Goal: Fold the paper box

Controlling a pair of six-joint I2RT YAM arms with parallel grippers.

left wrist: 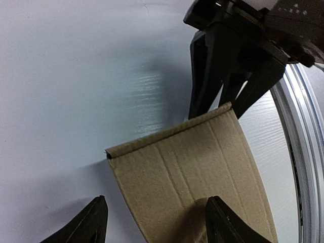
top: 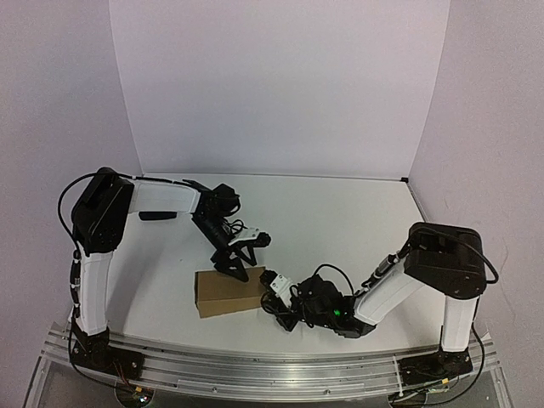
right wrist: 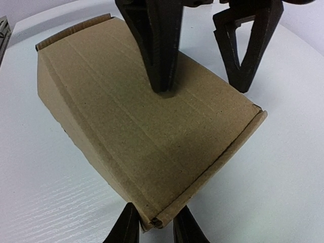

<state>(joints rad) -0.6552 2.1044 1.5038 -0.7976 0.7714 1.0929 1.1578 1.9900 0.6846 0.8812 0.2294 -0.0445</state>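
Right claw (right wrist: 156, 228) pinches the paper box's (right wrist: 136, 111) end lip; left claw (left wrist: 154, 225) stands apart, one finger on top. Press down steadily so the lip seats squarely.

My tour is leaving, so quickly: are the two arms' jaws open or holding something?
Left gripper: jaws open, one on top of the paper box.
Right gripper: closed on the paper box's end edge.
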